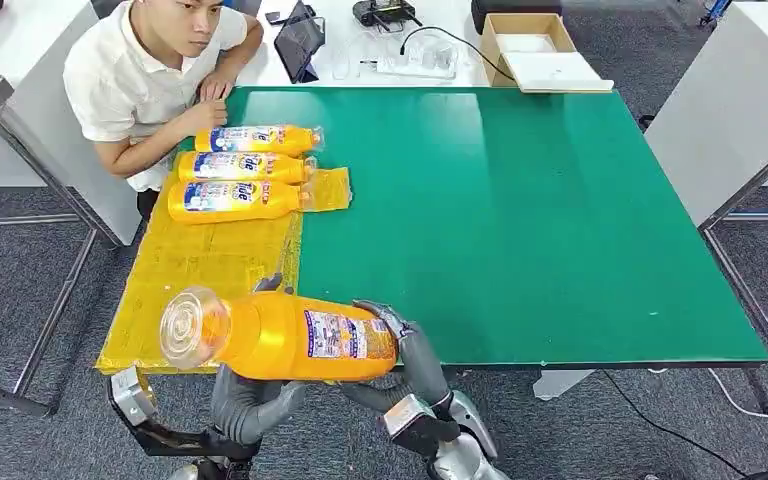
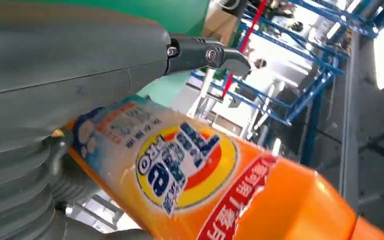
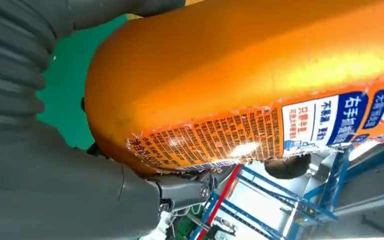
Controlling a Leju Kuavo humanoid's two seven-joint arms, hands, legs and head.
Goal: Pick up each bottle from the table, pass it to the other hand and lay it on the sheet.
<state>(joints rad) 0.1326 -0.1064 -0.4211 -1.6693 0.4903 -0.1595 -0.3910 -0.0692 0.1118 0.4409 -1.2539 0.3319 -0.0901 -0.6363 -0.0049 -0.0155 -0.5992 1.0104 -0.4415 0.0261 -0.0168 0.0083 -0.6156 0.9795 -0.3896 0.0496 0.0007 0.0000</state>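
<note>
Fingers of the right hand wrapped around one orange bottle point(image 1: 290, 338), left hand point(image 1: 245, 400) open underneath, right hand point(image 1: 405, 345) at its base

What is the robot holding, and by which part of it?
An orange bottle, lying sideways: the right hand grips its base end, the left hand is open at its body nearer the cap.

Both arms are silver-grey metal with dark joints. The left hand point(image 1: 245, 400) and right hand point(image 1: 400, 345) have grey ribbed covers, and the wrist views show darker fingers point(image 2: 205, 52) with small shiny screws at the knuckles.
</note>
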